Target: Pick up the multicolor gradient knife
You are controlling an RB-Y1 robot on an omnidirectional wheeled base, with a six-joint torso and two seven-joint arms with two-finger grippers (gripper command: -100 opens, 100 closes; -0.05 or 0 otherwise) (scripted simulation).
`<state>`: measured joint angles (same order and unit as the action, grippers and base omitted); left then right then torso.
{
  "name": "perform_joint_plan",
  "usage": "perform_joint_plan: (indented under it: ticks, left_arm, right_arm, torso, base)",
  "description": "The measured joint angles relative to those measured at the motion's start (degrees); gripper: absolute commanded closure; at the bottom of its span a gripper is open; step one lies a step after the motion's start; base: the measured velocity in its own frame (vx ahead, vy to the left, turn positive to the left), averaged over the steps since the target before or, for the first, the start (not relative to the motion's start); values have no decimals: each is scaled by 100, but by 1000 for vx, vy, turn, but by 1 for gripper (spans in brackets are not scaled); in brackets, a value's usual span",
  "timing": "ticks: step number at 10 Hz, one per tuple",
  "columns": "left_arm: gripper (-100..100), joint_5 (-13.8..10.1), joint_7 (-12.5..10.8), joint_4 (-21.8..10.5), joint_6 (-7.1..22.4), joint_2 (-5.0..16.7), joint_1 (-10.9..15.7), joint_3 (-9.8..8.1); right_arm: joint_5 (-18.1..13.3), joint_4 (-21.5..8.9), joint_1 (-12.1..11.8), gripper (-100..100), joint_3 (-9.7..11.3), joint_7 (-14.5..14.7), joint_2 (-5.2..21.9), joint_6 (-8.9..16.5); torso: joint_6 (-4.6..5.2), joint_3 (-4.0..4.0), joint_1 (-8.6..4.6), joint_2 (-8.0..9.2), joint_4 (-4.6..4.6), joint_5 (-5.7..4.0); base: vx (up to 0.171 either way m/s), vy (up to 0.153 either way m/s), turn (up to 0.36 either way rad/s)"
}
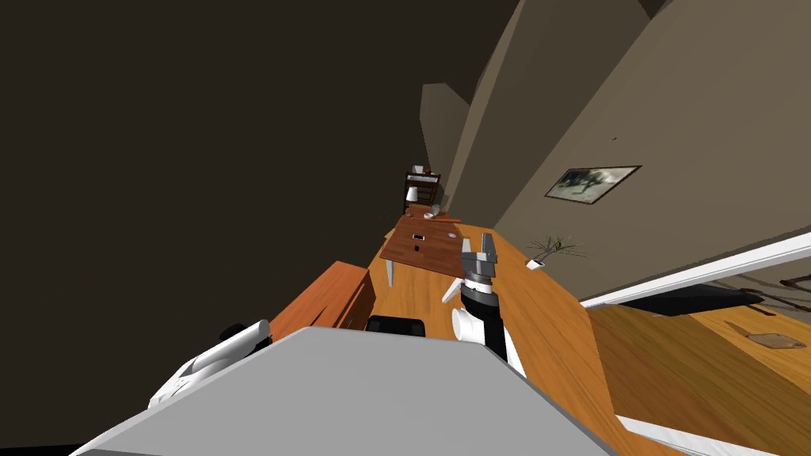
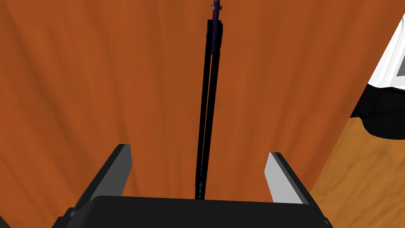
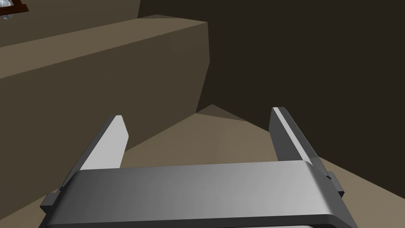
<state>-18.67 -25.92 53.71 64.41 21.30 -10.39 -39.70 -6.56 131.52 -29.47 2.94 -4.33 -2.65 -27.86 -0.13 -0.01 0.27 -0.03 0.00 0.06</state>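
Note:
A long, thin, dark knife (image 2: pixel 206 118) lies edge-on on an orange-brown wooden top (image 2: pixel 99 79), its far end purple (image 2: pixel 215 23). My left gripper (image 2: pixel 197 152) hangs open just above it, one finger on each side of the near end, neither touching it. In the head view my left forearm (image 1: pixel 226 352) reaches out low at the left, beside the orange-brown furniture (image 1: pixel 329 297). Held up in front of me over the floor, my right gripper (image 1: pixel 478 247) is open and empty, as its fingers (image 3: pixel 114 138) show.
The wooden top ends close to the left gripper, with lighter floor (image 2: pixel 356 186) beyond its edge. Further ahead stands a dark wooden table (image 1: pixel 420 247) with small items, a shelf (image 1: pixel 420 190) behind it. A potted plant (image 1: pixel 546 253) sits by the right wall.

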Motion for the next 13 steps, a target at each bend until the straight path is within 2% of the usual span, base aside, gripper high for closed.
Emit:
perform_joint_plan:
  ticks: [4,5,9,10,11,13]
  left_arm:
    - [-100,204,-305,-379,-283,-85,283,98]
    - [100,209,-320,-392,-301,-87,291,101]
    - [100,203,-329,-407,-244,-97,283,100]
    - [0,203,-327,-407,-244,-97,283,101]
    - [100,203,-326,-407,-244,-97,283,101]
    - [100,103,-167,-211,-166,-32,145,50]
  right_arm:
    - [0,0,0,0,0,0,0,0]
    - [0,0,-1,0,0,0,0,0]
    - [0,0,-1,0,0,0,0,0]
    - [0,0,-1,0,0,0,0,0]
    - [0,0,-1,0,0,0,0,0]
    - [0,0,-2,0,0,0,-1,0]
  torso:
    - [-1,5,6,8,2,1]
    - [-4,0,-1,-2,0,0]
    - [-1,3,12,-2,5,10]
    - [-1,3,17,-2,5,12]
    - [-2,3,20,-2,5,13]
    - [-4,-11,3,-27,1,9]
  base:
    - [-60,39,-43]
    - [-5,4,3]
    - [0,0,0]
    - [0,0,0]
    - [46,-38,118]
    - [88,-54,73]
